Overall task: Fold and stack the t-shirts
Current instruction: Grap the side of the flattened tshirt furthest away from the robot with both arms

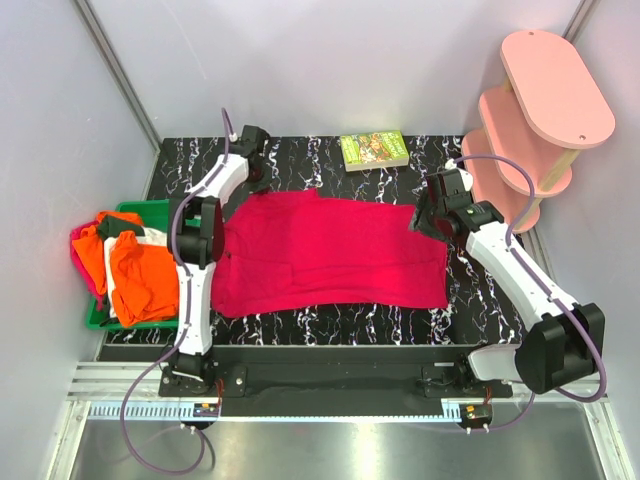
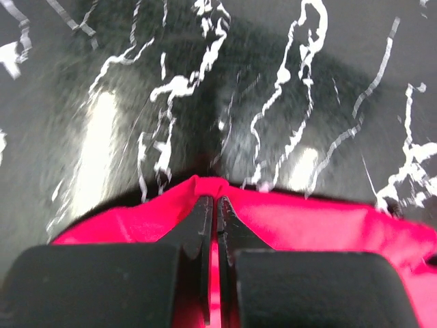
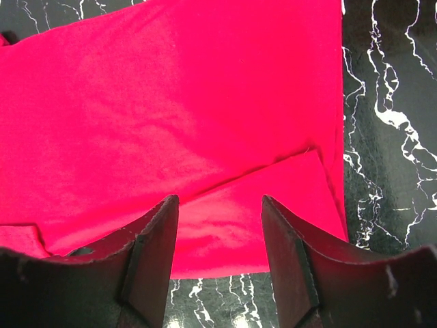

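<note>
A crimson-red t-shirt point(image 1: 330, 250) lies spread across the black marbled table point(image 1: 440, 165). My left gripper point(image 1: 252, 186) is at the shirt's far left corner. In the left wrist view that gripper point(image 2: 215, 199) is shut on a pinched fold of the red shirt's edge point(image 2: 307, 222). My right gripper point(image 1: 420, 216) hovers over the shirt's far right corner. In the right wrist view it point(image 3: 220, 205) stands open above a folded-over flap of the red shirt point(image 3: 171, 102), holding nothing. More t-shirts, orange point(image 1: 145, 280), white point(image 1: 150, 236) and pink point(image 1: 82, 240), are heaped at the left.
A green bin point(image 1: 132, 207) at the table's left edge holds the heaped shirts. A small green-covered book point(image 1: 375, 150) lies at the back of the table. A pink tiered shelf point(image 1: 535, 110) stands at the back right, close to the right arm.
</note>
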Robot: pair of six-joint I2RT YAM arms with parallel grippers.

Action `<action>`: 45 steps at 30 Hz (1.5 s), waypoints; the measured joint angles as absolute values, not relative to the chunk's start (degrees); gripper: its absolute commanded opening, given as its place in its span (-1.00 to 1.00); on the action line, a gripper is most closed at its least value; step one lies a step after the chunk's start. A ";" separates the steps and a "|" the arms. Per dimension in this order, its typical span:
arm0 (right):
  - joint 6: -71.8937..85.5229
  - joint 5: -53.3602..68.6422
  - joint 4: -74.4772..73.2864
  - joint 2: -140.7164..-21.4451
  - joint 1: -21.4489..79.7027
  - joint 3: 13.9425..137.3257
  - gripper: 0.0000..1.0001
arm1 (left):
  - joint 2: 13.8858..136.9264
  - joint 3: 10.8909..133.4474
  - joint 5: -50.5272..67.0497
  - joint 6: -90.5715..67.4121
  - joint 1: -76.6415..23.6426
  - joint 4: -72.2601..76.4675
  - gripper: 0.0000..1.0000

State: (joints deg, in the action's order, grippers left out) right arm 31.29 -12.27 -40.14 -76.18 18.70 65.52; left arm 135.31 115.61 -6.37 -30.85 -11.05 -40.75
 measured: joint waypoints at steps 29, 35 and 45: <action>32.86 -9.28 -37.08 -74.91 18.74 59.72 0.13 | 105.86 71.61 -7.68 -32.67 -20.51 -32.99 -1.00; 33.06 -8.91 -36.64 -74.91 18.74 59.40 0.13 | 104.90 67.77 -7.84 -33.95 -21.82 -33.01 -1.00; 33.08 -8.56 -35.62 -75.13 18.74 59.40 0.14 | 104.81 67.92 -9.06 -34.26 -22.85 -33.52 0.39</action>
